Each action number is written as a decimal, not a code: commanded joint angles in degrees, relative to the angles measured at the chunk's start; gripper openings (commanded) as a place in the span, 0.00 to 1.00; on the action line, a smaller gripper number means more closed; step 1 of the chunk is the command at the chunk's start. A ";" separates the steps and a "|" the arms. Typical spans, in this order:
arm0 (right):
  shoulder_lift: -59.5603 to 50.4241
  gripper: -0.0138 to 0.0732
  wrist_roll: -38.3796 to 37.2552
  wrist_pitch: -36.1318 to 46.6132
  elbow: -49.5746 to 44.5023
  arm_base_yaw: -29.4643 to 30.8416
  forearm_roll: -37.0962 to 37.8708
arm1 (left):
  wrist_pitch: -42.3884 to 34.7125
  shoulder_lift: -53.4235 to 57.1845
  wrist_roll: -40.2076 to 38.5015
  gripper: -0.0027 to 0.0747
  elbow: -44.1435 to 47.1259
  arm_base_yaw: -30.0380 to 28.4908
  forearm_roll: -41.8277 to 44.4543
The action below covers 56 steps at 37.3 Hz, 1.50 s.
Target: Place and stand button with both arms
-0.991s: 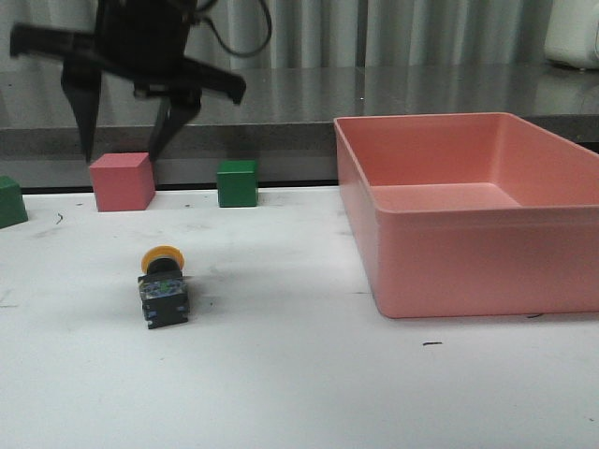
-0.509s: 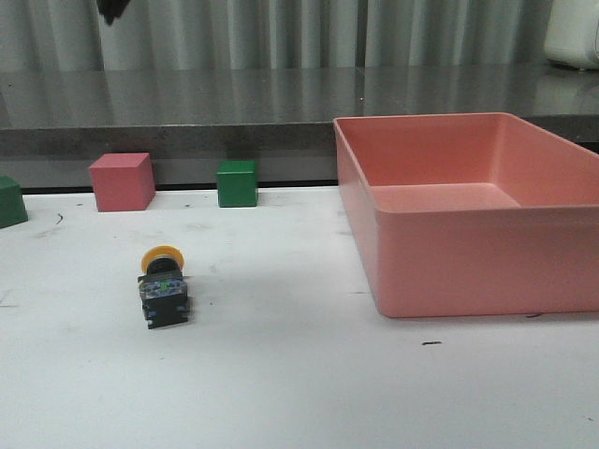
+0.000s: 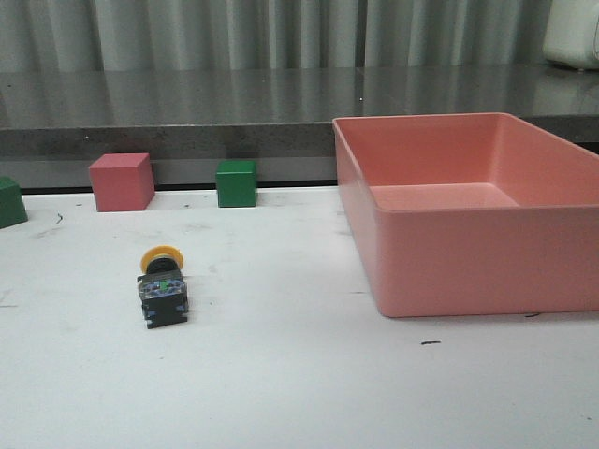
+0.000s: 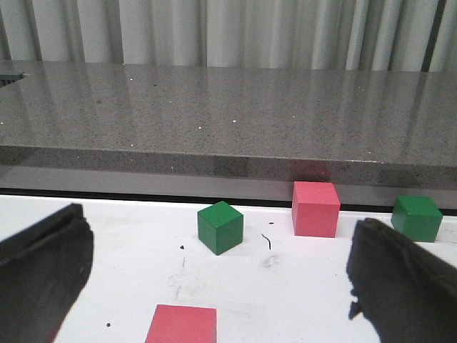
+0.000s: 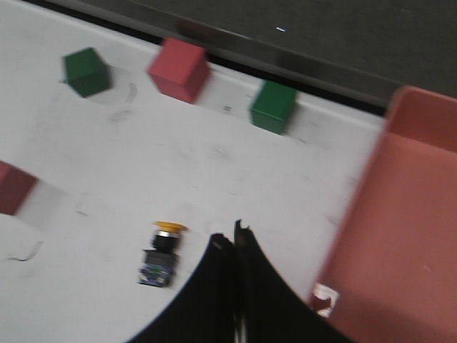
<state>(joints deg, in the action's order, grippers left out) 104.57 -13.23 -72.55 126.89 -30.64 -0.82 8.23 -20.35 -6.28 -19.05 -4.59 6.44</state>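
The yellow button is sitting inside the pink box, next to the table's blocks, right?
Not quite. The button lies on the white table, outside the pink box, which looks empty in the front view. The blocks part is fine.

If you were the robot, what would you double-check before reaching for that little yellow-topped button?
1. Button standing: not ok, it lies on its side on the table.
2. Button free to grab: ok, nothing touches it.
3. Left gripper open: ok, fingers spread wide, nothing between them.
4. Right gripper open: not ok, fingertips together, empty.
5. Pink bin apart from the button: ok.
6. Grippers near the button: not ok, neither shows in the front view.
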 commanded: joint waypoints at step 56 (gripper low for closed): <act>-89.46 0.08 5.63 68.61 -106.21 24.61 5.01 | -4.86 -0.84 -0.16 0.93 -2.06 -0.14 -0.49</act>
<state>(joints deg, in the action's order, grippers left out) 15.81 -8.32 -9.47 19.16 -6.39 3.50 8.23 -20.35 -6.28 -19.05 -4.59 6.44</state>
